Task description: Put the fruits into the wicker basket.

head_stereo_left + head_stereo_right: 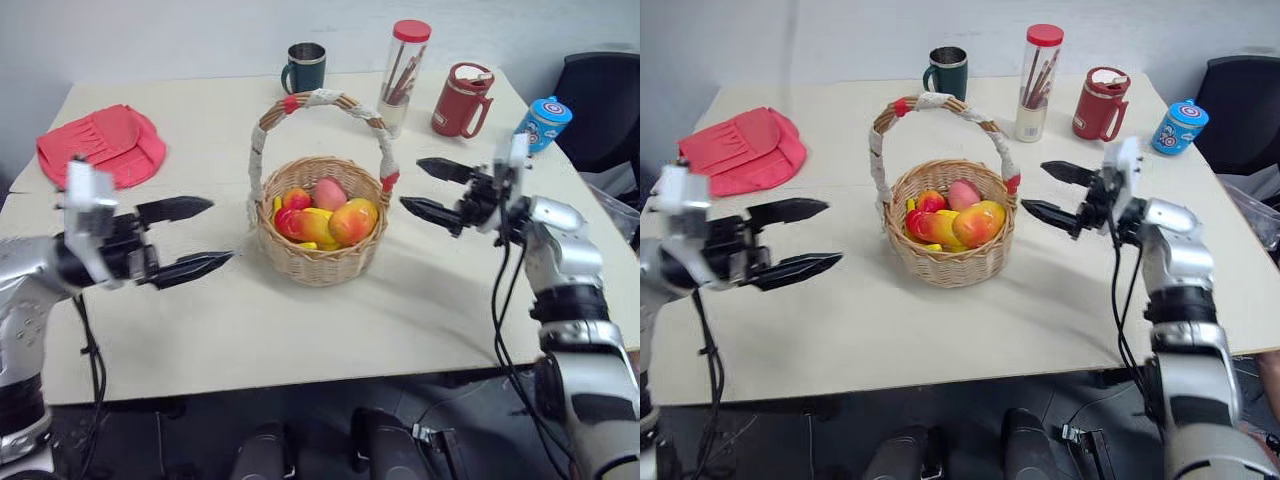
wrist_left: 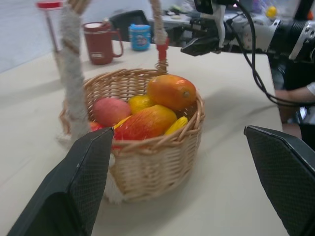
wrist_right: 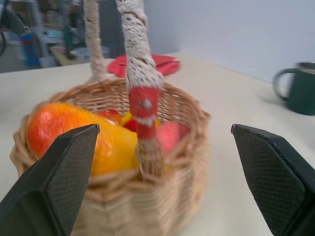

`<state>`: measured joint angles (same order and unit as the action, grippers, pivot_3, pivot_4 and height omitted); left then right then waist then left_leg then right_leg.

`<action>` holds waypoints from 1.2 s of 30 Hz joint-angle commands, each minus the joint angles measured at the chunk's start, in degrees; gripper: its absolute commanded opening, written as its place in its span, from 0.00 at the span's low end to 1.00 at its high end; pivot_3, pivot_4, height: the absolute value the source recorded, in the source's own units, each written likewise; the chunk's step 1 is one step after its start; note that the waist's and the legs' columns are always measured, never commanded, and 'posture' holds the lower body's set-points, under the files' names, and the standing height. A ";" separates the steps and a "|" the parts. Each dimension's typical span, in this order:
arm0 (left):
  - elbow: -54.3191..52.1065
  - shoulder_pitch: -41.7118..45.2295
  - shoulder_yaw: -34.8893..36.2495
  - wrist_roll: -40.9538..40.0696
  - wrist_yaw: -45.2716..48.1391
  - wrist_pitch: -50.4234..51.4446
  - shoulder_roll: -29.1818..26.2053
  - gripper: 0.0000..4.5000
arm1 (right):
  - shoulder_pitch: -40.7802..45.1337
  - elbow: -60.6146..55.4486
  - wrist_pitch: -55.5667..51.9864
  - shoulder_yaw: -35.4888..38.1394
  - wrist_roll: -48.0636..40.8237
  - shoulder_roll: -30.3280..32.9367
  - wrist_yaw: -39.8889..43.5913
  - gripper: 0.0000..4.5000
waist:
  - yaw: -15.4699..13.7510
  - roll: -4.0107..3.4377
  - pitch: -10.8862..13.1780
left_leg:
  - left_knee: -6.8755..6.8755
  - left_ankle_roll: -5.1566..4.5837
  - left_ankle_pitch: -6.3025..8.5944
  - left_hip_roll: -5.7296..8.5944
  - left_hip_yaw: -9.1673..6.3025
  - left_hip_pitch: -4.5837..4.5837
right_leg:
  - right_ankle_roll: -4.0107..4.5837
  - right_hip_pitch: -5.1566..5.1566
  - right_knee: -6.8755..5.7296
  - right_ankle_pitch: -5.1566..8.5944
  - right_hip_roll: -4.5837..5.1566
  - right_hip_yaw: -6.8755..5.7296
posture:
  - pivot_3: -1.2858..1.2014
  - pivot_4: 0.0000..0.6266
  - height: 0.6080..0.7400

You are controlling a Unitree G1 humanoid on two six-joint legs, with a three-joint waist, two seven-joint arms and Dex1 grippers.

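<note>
The wicker basket (image 1: pixel 318 250) stands at the middle of the table, its white-wrapped handle (image 1: pixel 318 98) arched over it. Inside lie the fruits: a pink peach (image 1: pixel 329 192), a yellow-orange mango (image 1: pixel 352 221) with a red end, and other red and yellow pieces (image 1: pixel 298 222). My left gripper (image 1: pixel 190 238) hovers open and empty to the basket's left, pointing at it. To the basket's right my right gripper (image 1: pixel 432 190) is open and empty too, fingers aimed at the handle's red band (image 3: pixel 144 109).
A red cloth pouch (image 1: pixel 100 143) lies at the far left. Along the back stand a dark green mug (image 1: pixel 304 67), a clear jar with a red lid (image 1: pixel 404 75), a red mug (image 1: pixel 461 100) and a blue cup (image 1: pixel 542 122). A dark chair (image 1: pixel 605 95) is far right.
</note>
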<state>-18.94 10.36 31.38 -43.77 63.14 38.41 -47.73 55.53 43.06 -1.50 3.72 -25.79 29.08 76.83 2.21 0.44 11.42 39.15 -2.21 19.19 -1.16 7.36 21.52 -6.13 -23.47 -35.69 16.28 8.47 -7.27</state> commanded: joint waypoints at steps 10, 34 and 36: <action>-8.11 -9.92 4.43 -4.03 -4.62 -1.96 1.39 1.00 | 6.34 7.73 1.55 -0.37 2.86 -4.01 12.31 0.39 | -0.43 -0.03 0.02 | 0.07 0.06 -0.05 0.16 -0.40 0.17 | 0.00 0.08 0.03 -0.01 0.09 0.00 | 0.52 0.24 1.00; 9.12 9.49 -14.60 4.33 -3.59 -12.13 3.75 1.00 | -31.19 -34.29 0.74 22.24 2.11 2.46 -32.02 0.04 | -0.29 -0.09 0.05 | -0.13 0.17 -0.13 0.13 -0.06 0.02 | -0.03 -0.08 -0.12 -0.02 -0.03 -0.25 | 0.52 0.24 1.00; 9.16 9.48 -14.95 4.58 -3.45 -12.44 3.83 1.00 | -31.33 -33.37 1.46 21.72 2.58 2.56 -32.70 0.04 | -0.39 -0.11 0.06 | -0.14 0.18 -0.14 0.11 -0.01 0.02 | -0.02 -0.12 -0.12 -0.02 -0.05 -0.23 | 0.52 0.24 1.00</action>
<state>-9.72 19.63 15.99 -39.40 59.32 27.11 -43.64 23.93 10.36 -2.18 24.92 -23.24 31.16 45.15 1.82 0.33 11.48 39.02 -2.03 19.05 -1.05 7.35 21.54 -6.15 -23.57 -35.81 16.26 8.42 -7.50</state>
